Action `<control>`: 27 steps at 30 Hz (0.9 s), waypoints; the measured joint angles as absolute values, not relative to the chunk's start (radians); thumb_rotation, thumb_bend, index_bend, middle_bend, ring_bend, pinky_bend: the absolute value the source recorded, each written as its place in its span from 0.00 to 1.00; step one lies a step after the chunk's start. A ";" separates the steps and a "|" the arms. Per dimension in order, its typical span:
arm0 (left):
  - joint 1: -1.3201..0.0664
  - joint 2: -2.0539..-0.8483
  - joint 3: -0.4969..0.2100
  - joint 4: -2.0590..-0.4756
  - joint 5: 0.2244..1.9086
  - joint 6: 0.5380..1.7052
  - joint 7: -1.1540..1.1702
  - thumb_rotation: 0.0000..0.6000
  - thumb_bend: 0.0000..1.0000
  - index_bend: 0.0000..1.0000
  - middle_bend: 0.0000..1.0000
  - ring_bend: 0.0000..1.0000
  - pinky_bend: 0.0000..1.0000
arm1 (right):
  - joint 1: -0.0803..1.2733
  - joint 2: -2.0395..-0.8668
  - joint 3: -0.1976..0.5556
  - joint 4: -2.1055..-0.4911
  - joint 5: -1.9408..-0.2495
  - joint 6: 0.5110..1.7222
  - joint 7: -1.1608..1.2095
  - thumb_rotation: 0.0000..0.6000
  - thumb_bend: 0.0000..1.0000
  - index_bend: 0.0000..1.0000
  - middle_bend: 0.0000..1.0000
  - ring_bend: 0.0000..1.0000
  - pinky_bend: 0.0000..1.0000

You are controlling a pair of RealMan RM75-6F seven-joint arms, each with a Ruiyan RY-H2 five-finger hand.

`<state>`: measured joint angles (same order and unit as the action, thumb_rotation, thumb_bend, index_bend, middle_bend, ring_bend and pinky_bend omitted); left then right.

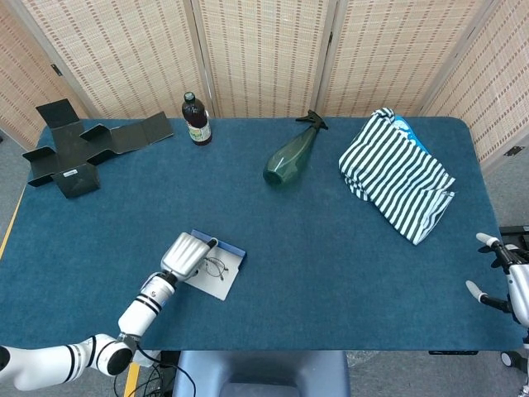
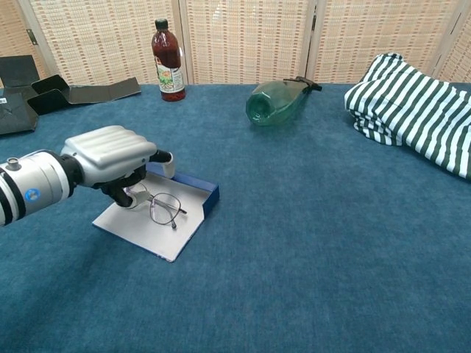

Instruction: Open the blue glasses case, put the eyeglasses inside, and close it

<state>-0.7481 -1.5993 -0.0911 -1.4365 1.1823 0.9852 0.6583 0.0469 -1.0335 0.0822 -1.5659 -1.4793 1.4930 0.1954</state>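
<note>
While my left hand [image 2: 110,154] hovers over the open blue glasses case [image 2: 165,215], its fingers look uncurled just beside the eyeglasses [image 2: 162,208] lying inside; right hand [image 1: 504,281] idles, fingers spread.

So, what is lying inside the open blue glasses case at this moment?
The eyeglasses lie on the pale lining of the blue glasses case. The left hand covers the case's far left part, so that part cannot be seen.
</note>
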 measured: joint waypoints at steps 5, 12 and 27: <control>-0.721 -1.562 -0.078 -1.449 1.204 1.025 0.636 1.00 0.38 0.23 0.92 0.99 1.00 | 0.048 -1.033 0.083 -1.567 -1.479 1.491 0.194 1.00 0.20 0.18 0.35 0.49 0.28; -0.685 -1.469 -0.055 -1.500 1.146 1.019 0.644 1.00 0.38 0.27 0.92 0.98 1.00 | 0.051 -1.033 0.084 -1.568 -1.481 1.489 0.193 1.00 0.20 0.18 0.35 0.49 0.28; -0.691 -1.455 -0.029 -1.496 1.000 0.943 0.703 1.00 0.38 0.29 0.92 0.98 1.00 | 0.051 -1.032 0.083 -1.574 -1.480 1.489 0.185 1.00 0.20 0.18 0.35 0.49 0.28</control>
